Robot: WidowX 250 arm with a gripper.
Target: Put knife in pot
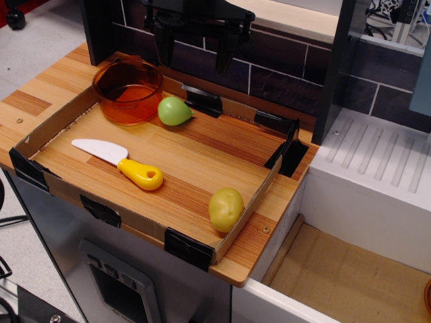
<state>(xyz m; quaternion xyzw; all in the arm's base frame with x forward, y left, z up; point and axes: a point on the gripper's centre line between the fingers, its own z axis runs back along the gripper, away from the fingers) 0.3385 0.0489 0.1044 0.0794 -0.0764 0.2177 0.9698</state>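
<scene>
The knife [121, 163] lies flat on the wooden counter, white blade pointing left, yellow handle toward the front right. The amber-orange transparent pot [127, 91] stands at the back left corner, empty as far as I can see. My black gripper [194, 50] hangs high above the back of the counter, to the right of the pot and well away from the knife. Its two fingers are spread apart and hold nothing.
A green pear-shaped toy [174, 110] sits right next to the pot. A yellow-green potato-like ball [225, 209] rests at the front right corner. A low cardboard rim [249, 212] borders the work area. A white sink unit [377, 175] is to the right.
</scene>
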